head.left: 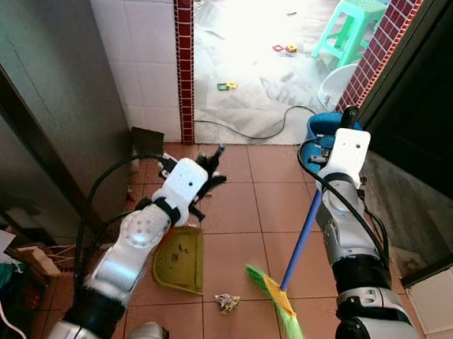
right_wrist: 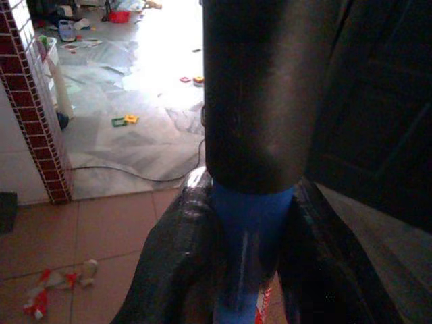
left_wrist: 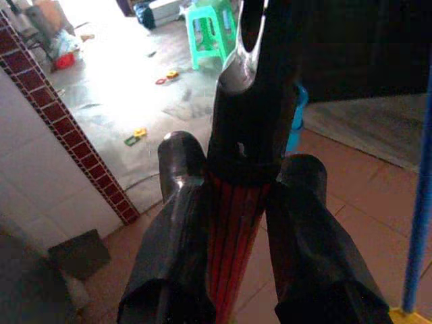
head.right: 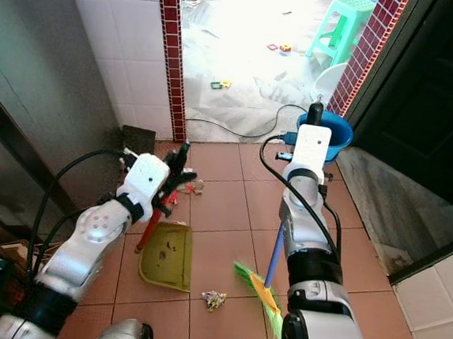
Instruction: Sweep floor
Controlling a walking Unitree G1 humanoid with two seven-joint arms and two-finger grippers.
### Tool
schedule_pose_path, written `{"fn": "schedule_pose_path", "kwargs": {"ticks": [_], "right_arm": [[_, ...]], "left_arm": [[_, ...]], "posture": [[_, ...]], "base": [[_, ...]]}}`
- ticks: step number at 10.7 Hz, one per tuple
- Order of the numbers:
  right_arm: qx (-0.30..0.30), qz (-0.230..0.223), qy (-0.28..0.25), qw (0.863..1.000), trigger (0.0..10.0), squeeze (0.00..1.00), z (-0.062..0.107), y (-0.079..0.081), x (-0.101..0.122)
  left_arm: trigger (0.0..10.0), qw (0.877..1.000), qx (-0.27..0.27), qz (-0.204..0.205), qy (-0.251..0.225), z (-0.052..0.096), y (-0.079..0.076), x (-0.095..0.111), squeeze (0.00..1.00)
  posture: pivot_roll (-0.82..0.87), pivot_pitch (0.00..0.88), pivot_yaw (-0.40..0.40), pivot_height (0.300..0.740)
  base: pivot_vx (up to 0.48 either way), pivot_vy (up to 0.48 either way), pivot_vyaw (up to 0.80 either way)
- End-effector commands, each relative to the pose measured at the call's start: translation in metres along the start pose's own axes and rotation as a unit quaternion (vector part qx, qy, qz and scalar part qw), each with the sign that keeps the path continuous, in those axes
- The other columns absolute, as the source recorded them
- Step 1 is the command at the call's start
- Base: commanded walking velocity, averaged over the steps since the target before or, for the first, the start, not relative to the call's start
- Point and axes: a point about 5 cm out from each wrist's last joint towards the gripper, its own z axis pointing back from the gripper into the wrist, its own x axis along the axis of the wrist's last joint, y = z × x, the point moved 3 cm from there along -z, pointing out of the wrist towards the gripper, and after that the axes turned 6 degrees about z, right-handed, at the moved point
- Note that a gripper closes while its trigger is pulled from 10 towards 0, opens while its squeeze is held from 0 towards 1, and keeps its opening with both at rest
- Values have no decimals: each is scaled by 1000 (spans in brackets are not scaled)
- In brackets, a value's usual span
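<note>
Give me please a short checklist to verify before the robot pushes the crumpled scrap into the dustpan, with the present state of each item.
1. Right gripper shut on the broom handle: ok.
2. Left gripper shut on the dustpan handle: ok.
3. Dustpan resting on the tiles with its mouth toward the crumpled scrap: ok.
4. Broom bristles behind the scrap, opposite the dustpan: ok, they lie on the scrap's right, the pan on its left.
5. Bristles touching the floor: cannot tell.
6. Red and white litter near the left gripper, beyond the pan, within this sweep: not ok.
</note>
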Motion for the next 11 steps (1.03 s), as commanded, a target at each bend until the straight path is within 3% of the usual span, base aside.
{"fn": "schedule_pose_path", "kwargs": {"ticks": [1, 4, 8, 11], "right_arm": [[-5, -6, -16, 1000, 10000, 0, -3, 0, 11], [-6, -4, -13, 1000, 10000, 0, -3, 1, 7], [-9, 0, -14, 1000, 10000, 0, -3, -2, 6], [-7, -8, -14, 1000, 10000, 0, -4, 5, 9]], "left_arm": [[10000, 1000, -3, 10, -5, 1, -1, 4, 0], [10000, 995, 76, -15, -58, 7, 35, 31, 0], [10000, 998, 53, -25, -38, 11, 35, 25, 0], [10000, 998, 47, 37, -15, 10, 16, 8, 0]], "posture": [[15, 37, -7, 740], [24, 38, -7, 740], [20, 40, -3, 740], [23, 43, -8, 740]], "base": [[0, 0, 0], [0, 0, 0], [0, 0, 0], [0, 0, 0]]}}
